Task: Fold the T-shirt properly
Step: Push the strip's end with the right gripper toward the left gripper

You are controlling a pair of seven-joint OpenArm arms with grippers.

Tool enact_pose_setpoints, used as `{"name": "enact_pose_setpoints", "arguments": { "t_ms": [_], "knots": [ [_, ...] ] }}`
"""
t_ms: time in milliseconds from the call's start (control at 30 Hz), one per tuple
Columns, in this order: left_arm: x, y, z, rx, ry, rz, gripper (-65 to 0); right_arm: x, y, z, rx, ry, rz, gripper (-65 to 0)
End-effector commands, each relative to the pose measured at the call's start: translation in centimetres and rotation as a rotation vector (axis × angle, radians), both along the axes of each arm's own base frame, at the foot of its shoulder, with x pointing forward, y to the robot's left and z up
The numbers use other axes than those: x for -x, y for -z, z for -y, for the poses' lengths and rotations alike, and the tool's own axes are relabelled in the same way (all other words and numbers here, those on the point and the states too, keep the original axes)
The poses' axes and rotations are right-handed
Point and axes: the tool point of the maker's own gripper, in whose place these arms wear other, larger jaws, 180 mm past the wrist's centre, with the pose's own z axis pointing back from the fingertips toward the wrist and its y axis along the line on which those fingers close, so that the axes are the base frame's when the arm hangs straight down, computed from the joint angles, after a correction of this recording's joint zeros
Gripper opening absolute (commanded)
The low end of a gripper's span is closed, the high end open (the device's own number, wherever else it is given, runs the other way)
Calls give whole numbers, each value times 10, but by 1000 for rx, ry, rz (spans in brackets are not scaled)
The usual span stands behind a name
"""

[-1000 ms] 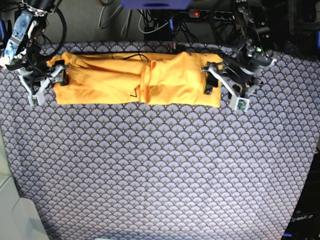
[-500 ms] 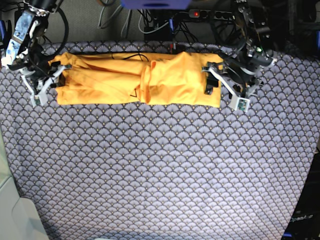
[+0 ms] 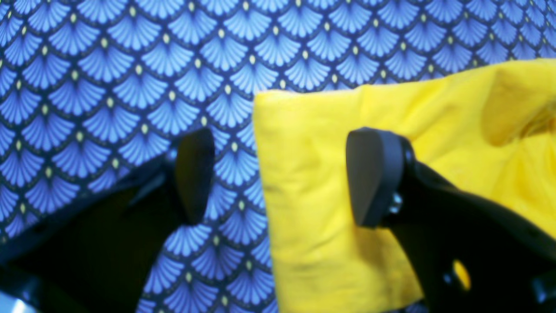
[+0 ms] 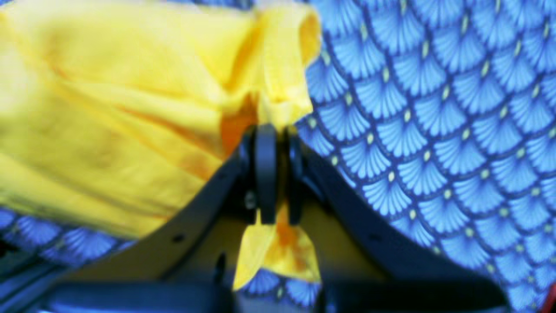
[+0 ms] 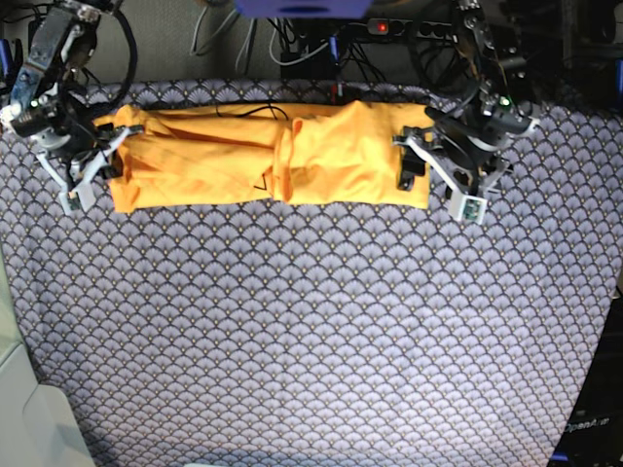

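The orange-yellow T-shirt (image 5: 263, 156) lies folded into a long strip across the back of the table. My right gripper (image 5: 105, 154) is at its left end. In the right wrist view this gripper (image 4: 278, 169) is shut on a bunched edge of the T-shirt (image 4: 108, 108), and a small flap of fabric sticks out behind the jaws. My left gripper (image 5: 423, 177) is at the strip's right end. It is open (image 3: 282, 174), and straddles the edge of the T-shirt (image 3: 312, 130): one finger (image 3: 373, 174) is over the fabric, the other (image 3: 193, 174) over the cloth.
A blue-grey scallop-patterned cloth (image 5: 311, 331) covers the whole table. Cables and a power strip (image 5: 389, 27) run behind the back edge. A pale object (image 5: 24, 409) stands at the front left corner.
My right gripper has shut on the T-shirt's left end and shifted slightly. The left gripper has stayed open and edged a little towards the front.
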Motion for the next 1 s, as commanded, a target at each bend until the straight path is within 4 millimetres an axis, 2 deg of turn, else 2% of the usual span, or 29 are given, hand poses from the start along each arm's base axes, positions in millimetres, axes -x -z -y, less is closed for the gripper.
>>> {"name": "enact_pose_setpoints", "arguments": {
  "t_ms": [0, 100, 267, 400, 633, 800, 900, 967],
  "knots": [
    [-7, -10, 0, 5, 0, 41, -188, -8, -17, -1, 16, -5, 55, -650],
    [-7, -10, 0, 5, 0, 41, -188, -9, -30, -6, 38, -12, 76, -650],
    [-7, -10, 0, 5, 0, 39, -188, -6, -22, -28, 11, -62, 42, -650],
    [-10, -13, -1, 5, -5, 51, -188, 0, -13, -55, -28, -115, 16, -650],
    [-15, -16, -12, -1, -31, 62, -187, 11, -9, -71, -66, -110, 2, -650],
    [-20, -21, -20, -4, -54, 76, -186, 11, -8, -95, -88, -179, 1, -650],
    [-20, -21, -20, -5, -54, 77, -185, 8, -10, -95, -86, -187, 8, -650],
    [-20, -21, -20, -6, -54, 75, -185, 4, -13, -89, -64, -191, 18, -650]
  ]
}}
